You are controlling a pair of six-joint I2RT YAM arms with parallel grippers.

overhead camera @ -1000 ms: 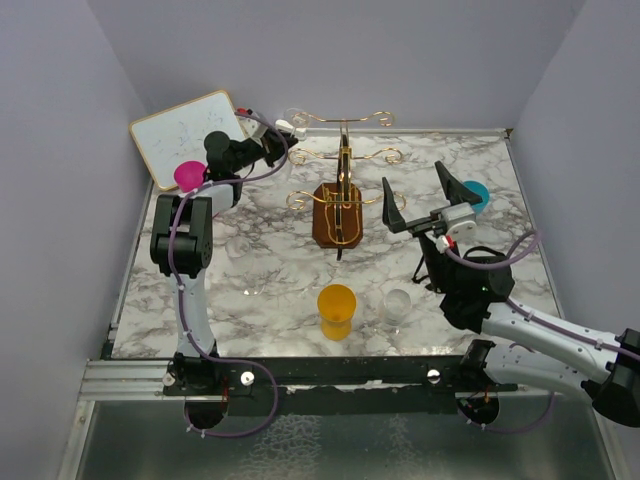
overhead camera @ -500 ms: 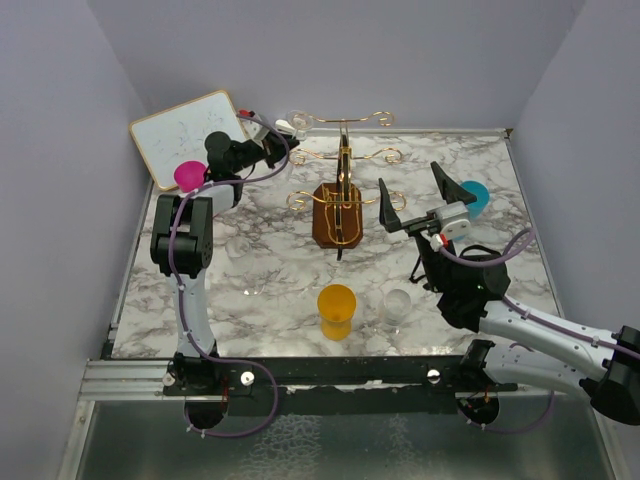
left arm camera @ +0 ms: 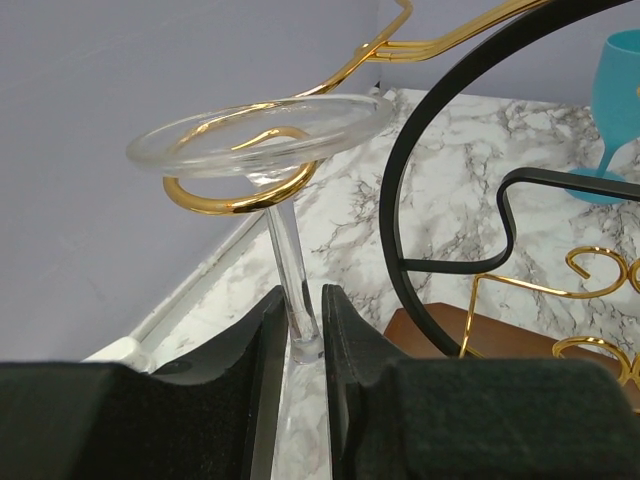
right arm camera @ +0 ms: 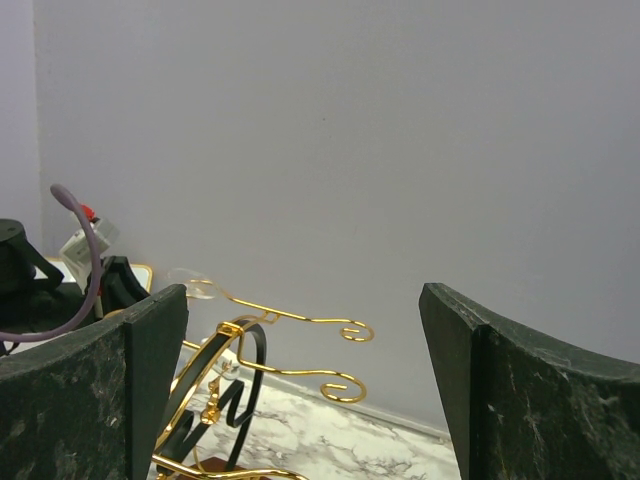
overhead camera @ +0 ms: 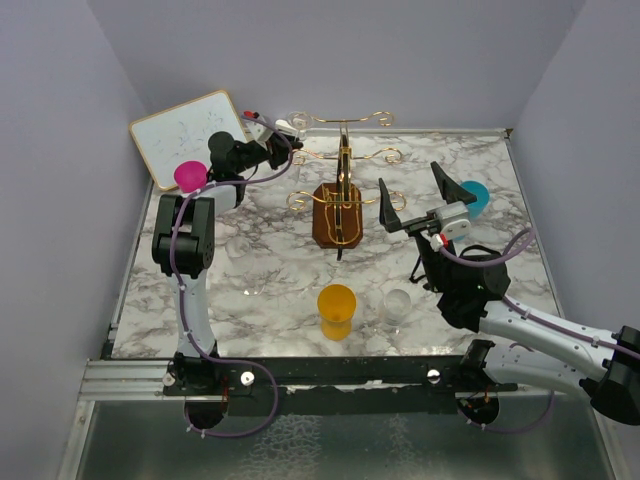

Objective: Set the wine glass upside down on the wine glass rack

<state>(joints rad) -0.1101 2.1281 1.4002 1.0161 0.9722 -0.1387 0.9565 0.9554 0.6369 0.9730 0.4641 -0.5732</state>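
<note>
My left gripper [left arm camera: 297, 335] has shifted slightly and is now opening around the wine glass's stem. The foot sits on the wine glass rack [left arm camera: 238, 198]'s far-left scroll, so I judge it ready for release. Right gripper [overhead camera: 410, 178] hangs agape.

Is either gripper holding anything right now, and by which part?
The left gripper is letting go of the wine glass, opening around its stem, foot uppermost. The right gripper is open, holding nothing.
</note>
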